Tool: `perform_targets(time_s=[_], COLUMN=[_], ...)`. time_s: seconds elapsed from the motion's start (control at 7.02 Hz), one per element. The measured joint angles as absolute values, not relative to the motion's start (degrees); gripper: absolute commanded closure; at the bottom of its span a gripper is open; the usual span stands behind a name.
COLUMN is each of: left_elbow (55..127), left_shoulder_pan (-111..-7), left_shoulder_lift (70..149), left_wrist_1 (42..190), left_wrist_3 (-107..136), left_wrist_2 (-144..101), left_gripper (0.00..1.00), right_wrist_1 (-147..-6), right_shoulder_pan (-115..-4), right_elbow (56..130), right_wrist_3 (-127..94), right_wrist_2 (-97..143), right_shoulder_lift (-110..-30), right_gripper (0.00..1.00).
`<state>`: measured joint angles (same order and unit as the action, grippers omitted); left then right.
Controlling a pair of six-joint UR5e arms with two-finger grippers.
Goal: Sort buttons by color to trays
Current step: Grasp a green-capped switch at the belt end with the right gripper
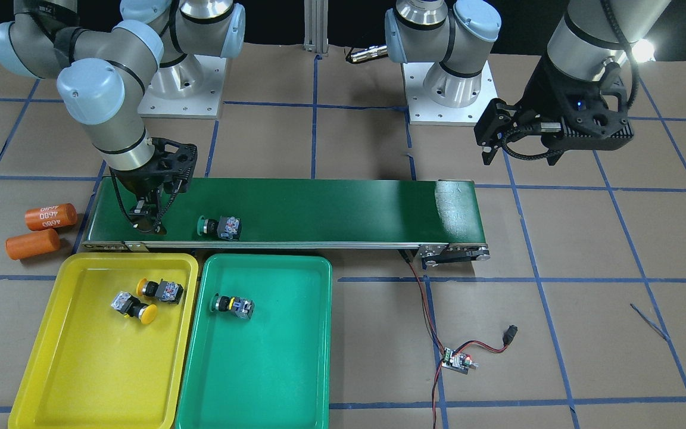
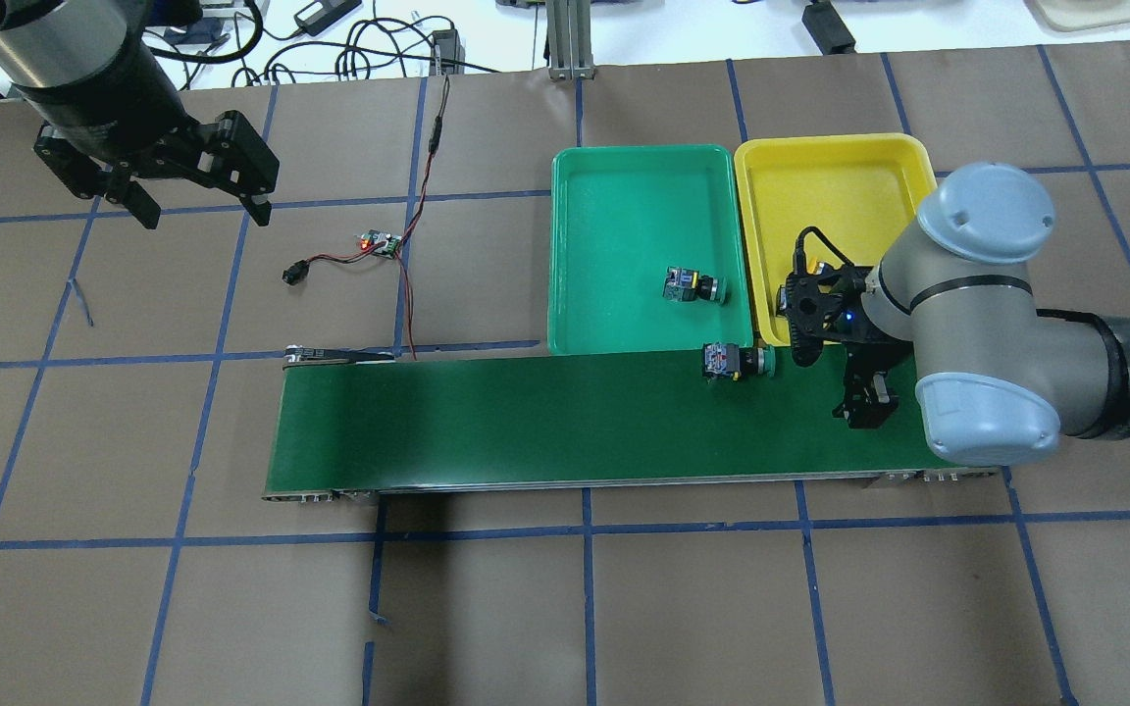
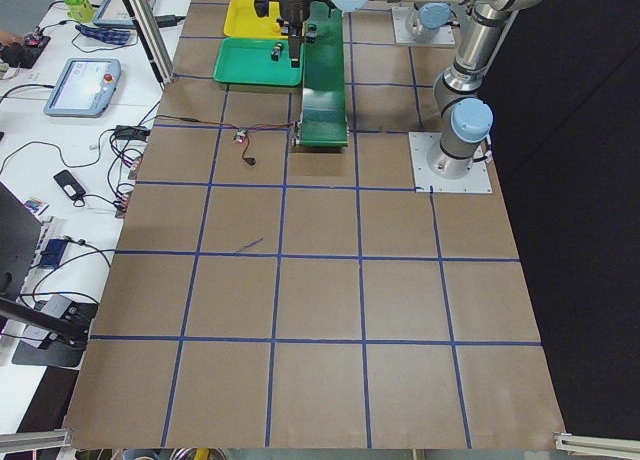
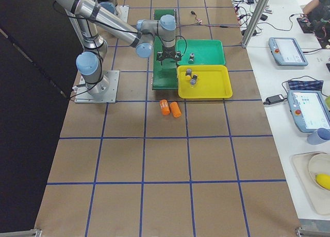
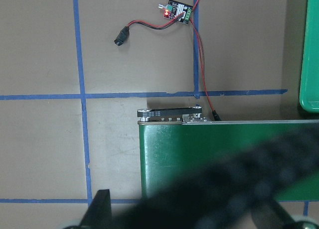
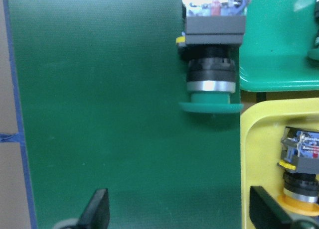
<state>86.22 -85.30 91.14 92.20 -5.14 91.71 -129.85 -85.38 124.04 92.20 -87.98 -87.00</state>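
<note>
Green-capped black push-button switch [image 1: 219,227] is laid on the dark-green conveyor belt [image 1: 331,208], just ahead of the right gripper [image 1: 147,220], whose fingers are spread with nothing held. The left gripper [image 2: 202,208] is released too.

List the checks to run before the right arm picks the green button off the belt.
1. Right gripper open and empty: ok.
2. Green button lying free on the conveyor belt: ok.
3. Right gripper centred over that button: not ok, it sits off to one side.
4. Bare floor in the green tray: ok.
5. Yellow tray holds only yellow buttons: ok.
6. Belt stopped: cannot tell.
</note>
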Motion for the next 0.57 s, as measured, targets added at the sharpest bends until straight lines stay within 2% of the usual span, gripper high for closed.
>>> perform_targets(time_s=[0.43,0.57], left_elbow=[86.2,86.2], left_shoulder_pan=[-85.3,-85.3], left_shoulder_lift=[91.1,91.1], left_wrist_1=[92.2,92.2], left_wrist_3=[-5.3,-5.3], left_wrist_2=[91.8,91.8], left_gripper=[0.0,0.0], right_wrist_1=[-133.3,-134.0], right_shoulder_pan=[-89.4,-90.1], right_elbow=[124.0,124.0], right_wrist_3=[89.2,88.8], right_wrist_2=[-88.0,-88.1], right_shoulder_lift=[-85.4,-84.9], right_gripper=[0.0,0.09])
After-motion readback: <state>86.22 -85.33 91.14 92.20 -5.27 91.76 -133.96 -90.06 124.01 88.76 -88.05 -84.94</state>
